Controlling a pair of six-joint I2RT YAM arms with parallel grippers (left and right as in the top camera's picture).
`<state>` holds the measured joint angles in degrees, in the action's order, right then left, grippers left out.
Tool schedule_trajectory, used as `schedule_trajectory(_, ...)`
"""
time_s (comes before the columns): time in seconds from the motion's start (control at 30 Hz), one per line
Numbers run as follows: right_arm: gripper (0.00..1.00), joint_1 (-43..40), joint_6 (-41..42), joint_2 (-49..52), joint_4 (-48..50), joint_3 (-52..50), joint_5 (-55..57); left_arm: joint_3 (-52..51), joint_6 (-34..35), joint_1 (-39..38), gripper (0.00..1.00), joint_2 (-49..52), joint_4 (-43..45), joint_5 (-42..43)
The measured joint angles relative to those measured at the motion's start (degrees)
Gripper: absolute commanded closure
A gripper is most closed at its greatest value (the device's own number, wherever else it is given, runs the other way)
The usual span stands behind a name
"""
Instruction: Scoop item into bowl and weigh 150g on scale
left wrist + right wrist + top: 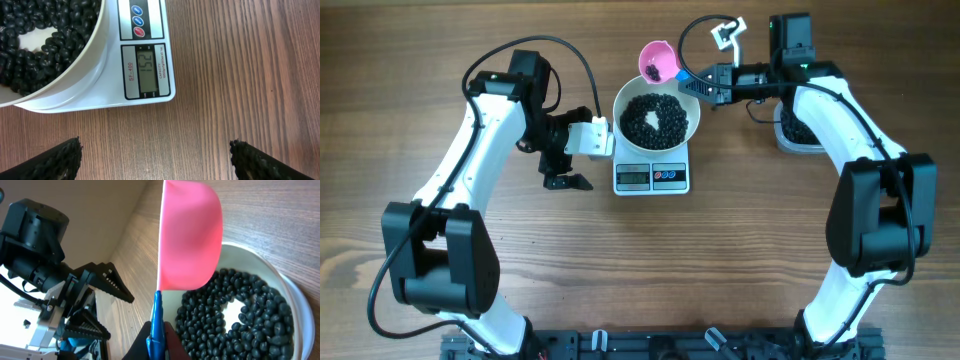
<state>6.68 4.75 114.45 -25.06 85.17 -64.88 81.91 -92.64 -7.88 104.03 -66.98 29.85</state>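
The white bowl [656, 117] stands on the white scale [652, 177] at the table's middle. Black beans [655, 118] fill it in a ring round a bare white patch. In the left wrist view the scale [148, 70] shows 152 on its display, with the bowl [75, 75] and beans [40, 35] at upper left. My right gripper [705, 85] is shut on the blue handle [157, 325] of a pink scoop [192, 235], which hangs tilted over the bowl's far rim [280, 280]. My left gripper [155, 160] is open over bare wood, left of the scale.
A clear tub [790, 132] holding dark beans sits at the right, mostly hidden under my right arm. The left arm [35, 245] stands close to the scale's left side. Wood tabletop [650, 270] stretches in front of the scale.
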Motion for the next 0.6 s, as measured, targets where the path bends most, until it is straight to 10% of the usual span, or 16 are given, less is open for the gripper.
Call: schedule_trajectory(0.6,0.96,3.1,-10.9,0.0,-14.5,1.9,18.5,0.0,0.0,0.0,0.0,0.0,0.0,0.0)
